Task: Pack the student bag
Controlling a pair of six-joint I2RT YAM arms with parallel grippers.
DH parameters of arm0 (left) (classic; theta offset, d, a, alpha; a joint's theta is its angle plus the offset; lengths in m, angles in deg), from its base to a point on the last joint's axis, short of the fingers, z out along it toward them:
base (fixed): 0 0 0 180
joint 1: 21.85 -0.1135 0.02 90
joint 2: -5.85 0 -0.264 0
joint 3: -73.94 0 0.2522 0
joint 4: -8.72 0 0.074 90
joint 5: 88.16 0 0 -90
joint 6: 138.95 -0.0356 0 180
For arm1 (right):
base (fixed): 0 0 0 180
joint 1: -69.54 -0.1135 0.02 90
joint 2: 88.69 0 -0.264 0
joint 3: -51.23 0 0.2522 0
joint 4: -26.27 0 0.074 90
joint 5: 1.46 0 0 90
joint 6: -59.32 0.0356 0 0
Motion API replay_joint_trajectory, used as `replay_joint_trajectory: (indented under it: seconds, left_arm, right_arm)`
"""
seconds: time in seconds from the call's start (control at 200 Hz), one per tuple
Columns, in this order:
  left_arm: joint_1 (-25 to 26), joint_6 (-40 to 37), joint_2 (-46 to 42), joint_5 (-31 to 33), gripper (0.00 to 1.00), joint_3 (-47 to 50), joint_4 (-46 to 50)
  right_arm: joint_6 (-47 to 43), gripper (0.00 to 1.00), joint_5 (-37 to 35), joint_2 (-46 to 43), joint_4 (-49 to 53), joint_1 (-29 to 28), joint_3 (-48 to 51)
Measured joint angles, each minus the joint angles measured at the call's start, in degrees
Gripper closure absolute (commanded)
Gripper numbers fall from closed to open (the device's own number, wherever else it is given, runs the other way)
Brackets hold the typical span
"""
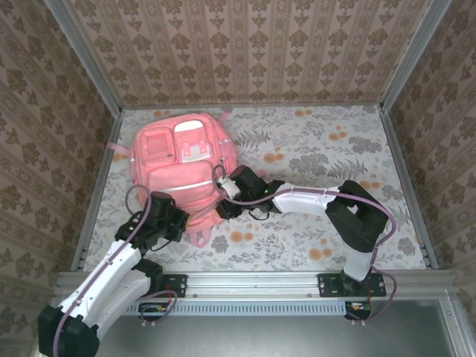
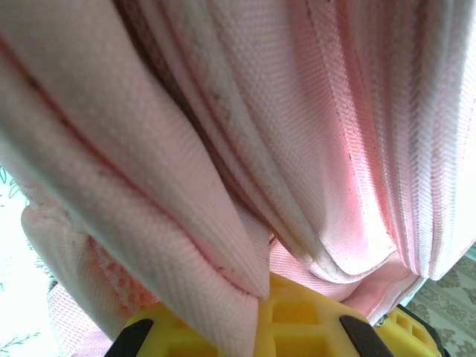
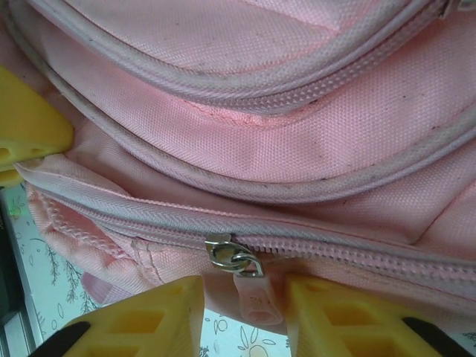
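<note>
The student bag is laid pockets-up on the left of the table, long axis near-to-far, small pockets farthest — the right gripper is held narrowly apart around a zipper pull, the left gripper smothered in fabric, its jaws not to be judged

Left arm stretches forward; right arm bends leftward, right gripper fingers apart (left gripper unclear).

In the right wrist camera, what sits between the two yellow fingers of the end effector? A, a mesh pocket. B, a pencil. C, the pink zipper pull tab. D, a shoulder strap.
C: the zipper pull tab hangs from its metal slider on the student bag, between the right end effector's yellow fingers.
</note>
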Motion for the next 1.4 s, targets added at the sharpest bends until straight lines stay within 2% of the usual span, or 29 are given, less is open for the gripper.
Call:
replay_joint_trajectory:
  seconds: [0.115,0.165,0.505,0.875,1.07,1.4]
  left_arm:
    - [-0.1,0.3,-0.4,0.0,1.0,0.0,0.2]
    - [-0.1,0.3,-0.5,0.0,1.0,0.0,0.2]
    - [-0.3,0.4,-1.5,-0.2,1.0,0.0,0.4]
    - [-0.3,0.0,-3.2,-0.2,1.0,0.0,0.8]
    - [-0.3,-1.2,-4.5,-0.2,1.0,-0.4,1.8]
    - [-0.6,-6.6,-5.6,-1.8,1.0,-1.2,3.2]
  right_arm:
    - [-0.1,0.9,-0.6,0.1,-0.1,0.0,0.0]
    - [-0.2,1.0,-1.0,0.1,-0.2,0.0,0.1]
    - [-0.4,1.0,-4.9,-3.5,-0.1,-0.4,3.1]
    - [0.3,1.0,-15.5,-5.5,3.9,2.5,4.0]
    - [0.3,1.0,-19.3,-2.1,6.8,5.3,-0.6]
    - [-0.5,1.0,-20.8,7.1,10.1,10.6,-11.0]
